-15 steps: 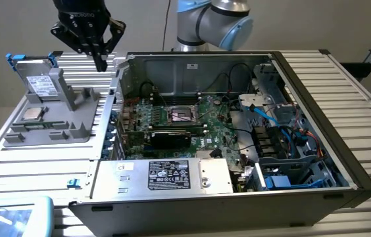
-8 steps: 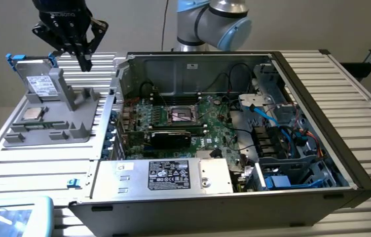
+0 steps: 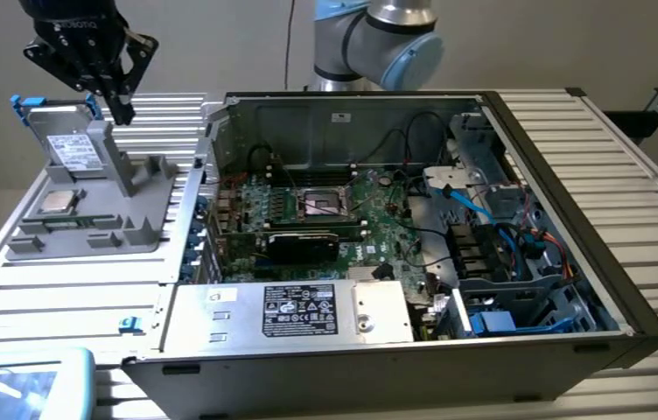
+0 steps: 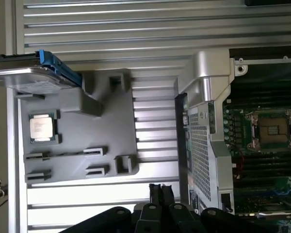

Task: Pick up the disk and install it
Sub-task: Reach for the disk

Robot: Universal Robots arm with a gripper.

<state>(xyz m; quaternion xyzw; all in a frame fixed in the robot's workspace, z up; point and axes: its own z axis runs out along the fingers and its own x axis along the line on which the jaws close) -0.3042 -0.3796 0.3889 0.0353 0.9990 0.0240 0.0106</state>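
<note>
While the disk (image 3: 70,149) stands propped on the grey fixture (image 3: 130,223), the gripper (image 3: 122,112) is seen closed and empty near its upper edge, so the approach is judged in hand, and an opened grip squared over the blue carrier (image 3: 22,103) is called for.

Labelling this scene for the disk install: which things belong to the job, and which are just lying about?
Job: disk, pincer shut near it, open computer case.
Lying about: processor chip, silver power supply box.
</note>
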